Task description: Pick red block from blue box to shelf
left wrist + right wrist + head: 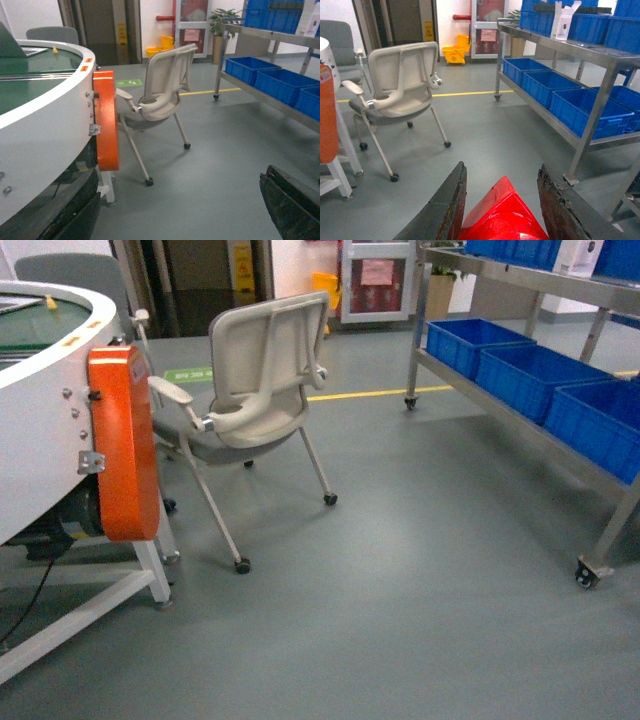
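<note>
At the far left, a round white table (40, 390) with a green top, an orange guard (125, 440) bolted to its side, probably as a cover for the drive beneath. Just right of it, a pale chair (260, 380) on castors, turned away, off to one side of the open grey floor (400, 590).

Low in the left wrist view, the left claw (180, 215): spread wide and holding nothing, black fingers (290, 200) at either bottom corner with bare floor between. Likely kept idle and out of the way during carriage by the other arm.

Further right, in the right wrist view, the right claw (502, 192): pinching the red block (502, 220) between two worn dark fingers (447, 210), held low and pointing forward, presumably for a steady ride across the room. Red block therefore out of the blue box, gripped, not yet delivered. Blue boxes in every view.

At the far right, the shelf (520, 430): steel, on castors, dark blue crates (530, 375) filling the lower tier, more crates and a white carton (565, 20) on the tier above. Well apart from the right claw, with open floor between.

Judged as the transit step: pick done, approach and placing to come. Next, closing on the shelf and finding a bare patch of tier beside the crates. Main risks: little free room up there, and a glossy block slipping from the pinch.
</note>
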You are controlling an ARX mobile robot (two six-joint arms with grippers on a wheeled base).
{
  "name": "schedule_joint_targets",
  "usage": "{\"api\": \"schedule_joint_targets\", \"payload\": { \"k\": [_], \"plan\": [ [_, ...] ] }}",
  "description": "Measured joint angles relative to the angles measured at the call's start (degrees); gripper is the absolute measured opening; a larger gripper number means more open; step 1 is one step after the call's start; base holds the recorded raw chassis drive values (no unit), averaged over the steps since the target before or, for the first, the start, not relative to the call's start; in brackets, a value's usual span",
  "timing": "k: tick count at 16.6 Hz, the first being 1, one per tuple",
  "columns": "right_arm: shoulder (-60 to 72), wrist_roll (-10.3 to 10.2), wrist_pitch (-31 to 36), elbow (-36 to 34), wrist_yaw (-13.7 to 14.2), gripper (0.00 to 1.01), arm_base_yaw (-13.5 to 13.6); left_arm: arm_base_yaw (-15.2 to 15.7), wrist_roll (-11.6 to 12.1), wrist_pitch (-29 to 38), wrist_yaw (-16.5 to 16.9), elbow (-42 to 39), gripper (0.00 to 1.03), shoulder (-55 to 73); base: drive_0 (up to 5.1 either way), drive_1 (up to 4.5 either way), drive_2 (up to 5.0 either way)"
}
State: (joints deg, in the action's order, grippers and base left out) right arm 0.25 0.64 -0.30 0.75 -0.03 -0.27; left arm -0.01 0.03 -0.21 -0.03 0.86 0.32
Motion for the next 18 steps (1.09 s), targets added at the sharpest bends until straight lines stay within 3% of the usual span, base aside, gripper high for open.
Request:
{"api": "schedule_joint_targets", "payload": {
  "k": [4,5,7,18],
  "plan": [
    [0.02,0.00,0.00,0.00,0.00,0.38,0.00,0.00,0.00,-0.02,-0.02,0.00,0.87,0.00,-1.4,-1.44,-1.4],
    [0.00,0.02,0.00,0.00,0.00,0.38,0.00,0.00,-0.04,0.00,-0.02,0.00,0.77,0.00,-1.5,-1.46,-1.5],
    [0.02,0.02,0.00,0.00,0.00,0.38,0.00,0.00,0.02,-0.02,-0.02,0.00,1.00,0.00,-1.4,-1.39,-1.4],
    [0.02,0.00,0.00,0.00,0.00,0.37,0.00,0.00,0.00,-0.02,-0.02,0.00,0.98,0.00,-1.4,-1.44,-1.4]
  ]
}}
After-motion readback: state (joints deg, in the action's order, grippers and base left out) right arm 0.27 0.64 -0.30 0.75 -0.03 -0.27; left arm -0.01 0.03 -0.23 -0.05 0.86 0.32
